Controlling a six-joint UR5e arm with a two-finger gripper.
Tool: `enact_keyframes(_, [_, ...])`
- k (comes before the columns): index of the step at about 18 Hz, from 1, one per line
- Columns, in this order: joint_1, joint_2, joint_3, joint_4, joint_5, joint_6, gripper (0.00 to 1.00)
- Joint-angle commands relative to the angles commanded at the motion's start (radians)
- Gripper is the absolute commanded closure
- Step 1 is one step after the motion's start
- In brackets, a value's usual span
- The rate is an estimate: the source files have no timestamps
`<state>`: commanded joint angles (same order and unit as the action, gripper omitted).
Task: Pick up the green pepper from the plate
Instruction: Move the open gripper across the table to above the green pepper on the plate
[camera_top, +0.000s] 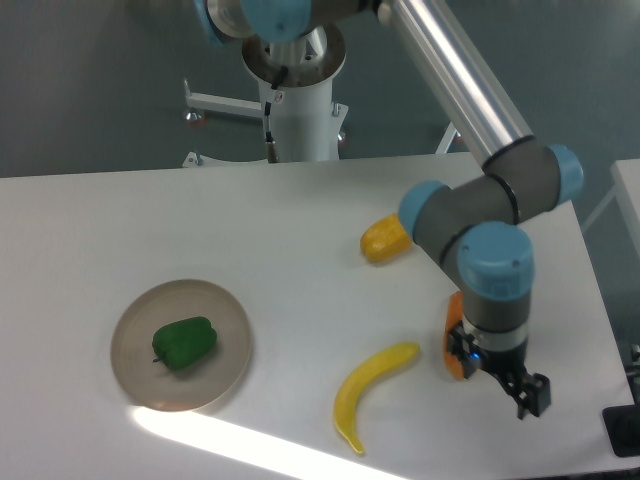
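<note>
Since the green pepper (184, 343) lying on the plate (135, 320) looks light, rigid and glossy-slick, you should pinch across its lobed body, while the gripper (527, 393), well apart at the right, has its 2 fingers spread.

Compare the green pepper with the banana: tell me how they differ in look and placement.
The green pepper is dark green and squat with lobes; the banana is yellow, long and curved. The green pepper lies on the plate; the banana lies straight on the white table. The banana is nearer the gripper than the green pepper. Both lie untouched.
</note>
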<state>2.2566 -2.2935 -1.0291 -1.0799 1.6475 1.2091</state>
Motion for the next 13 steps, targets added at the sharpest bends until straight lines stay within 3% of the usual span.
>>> enact_keyframes(4, [-0.116,0.023,-0.025,0.0,-0.009,-0.303,0.0])
enact_keyframes(7, [-0.186,0.029,-0.051,-0.003,-0.044,-0.448,0.0])
enact_keyframes(9, [-0.212,0.046,-0.083,-0.006,-0.095,-0.497,0.0])
enact_keyframes(13, [-0.218,0.144,-0.228,-0.009,-0.311,-0.53,0.0])
